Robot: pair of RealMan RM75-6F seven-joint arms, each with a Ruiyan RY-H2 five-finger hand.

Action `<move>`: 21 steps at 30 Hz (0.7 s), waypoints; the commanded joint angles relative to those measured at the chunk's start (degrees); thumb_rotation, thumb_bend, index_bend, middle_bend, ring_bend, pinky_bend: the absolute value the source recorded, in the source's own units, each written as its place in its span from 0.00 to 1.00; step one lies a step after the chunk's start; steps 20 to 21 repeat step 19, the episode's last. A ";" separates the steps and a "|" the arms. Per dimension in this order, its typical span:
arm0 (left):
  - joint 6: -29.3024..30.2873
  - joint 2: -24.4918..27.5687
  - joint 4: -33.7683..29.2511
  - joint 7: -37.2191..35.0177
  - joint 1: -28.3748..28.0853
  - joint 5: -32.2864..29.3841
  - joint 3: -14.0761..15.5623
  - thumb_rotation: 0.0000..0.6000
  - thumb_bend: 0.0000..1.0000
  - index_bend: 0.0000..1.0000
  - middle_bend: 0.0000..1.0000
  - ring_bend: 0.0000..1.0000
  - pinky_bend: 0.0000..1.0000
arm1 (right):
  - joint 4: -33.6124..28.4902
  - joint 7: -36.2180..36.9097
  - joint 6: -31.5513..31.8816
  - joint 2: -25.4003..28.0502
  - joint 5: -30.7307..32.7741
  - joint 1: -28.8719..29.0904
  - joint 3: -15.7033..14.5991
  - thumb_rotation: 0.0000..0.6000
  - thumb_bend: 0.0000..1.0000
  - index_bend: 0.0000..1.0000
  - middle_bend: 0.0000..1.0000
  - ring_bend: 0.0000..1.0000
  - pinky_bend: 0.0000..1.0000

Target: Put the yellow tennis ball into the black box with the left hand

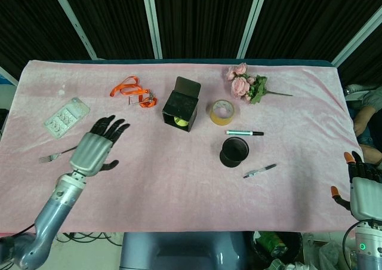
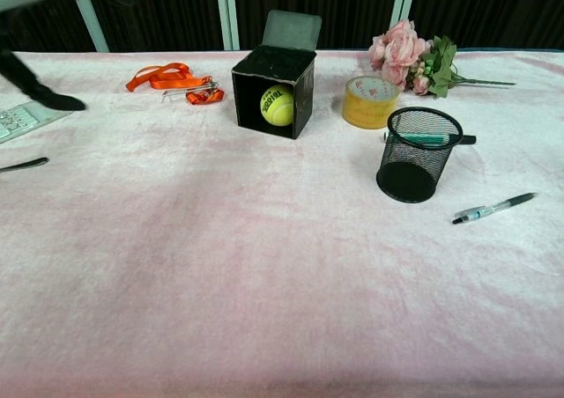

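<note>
The yellow tennis ball (image 2: 277, 106) sits inside the black box (image 2: 304, 88), which lies on its side with its opening facing me and its lid (image 2: 293, 29) up behind. From above the ball (image 1: 179, 122) shows at the box's (image 1: 181, 104) front edge. My left hand (image 1: 96, 146) hovers well left of the box, fingers spread, holding nothing; the chest view catches only part of it, with dark fingers (image 2: 40, 92), at the upper left. My right hand (image 1: 360, 186) stays at the right edge of the head view, off the table, fingers apart and empty.
An orange lanyard (image 1: 132, 92) lies left of the box, a tape roll (image 1: 222, 112) to its right, pink flowers (image 1: 245, 83) behind. A mesh pen cup (image 2: 416, 153), marker (image 1: 244, 132) and pen (image 2: 493, 208) sit right. A fork (image 1: 62, 152) and blister pack (image 1: 66, 117) lie near my left hand.
</note>
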 commanded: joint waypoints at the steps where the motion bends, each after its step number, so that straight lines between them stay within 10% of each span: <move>1: 7.68 4.00 -2.44 -1.41 6.49 5.62 3.86 1.00 0.14 0.11 0.09 0.00 0.09 | -0.03 0.02 0.04 0.02 -0.11 -0.03 -0.05 1.00 0.25 0.05 0.04 0.14 0.17; 21: 15.05 2.94 14.31 -21.75 19.04 8.39 8.54 1.00 0.11 0.10 0.08 0.00 0.02 | 0.77 1.72 1.02 0.39 -3.10 -0.18 -0.57 1.00 0.20 0.05 0.04 0.14 0.17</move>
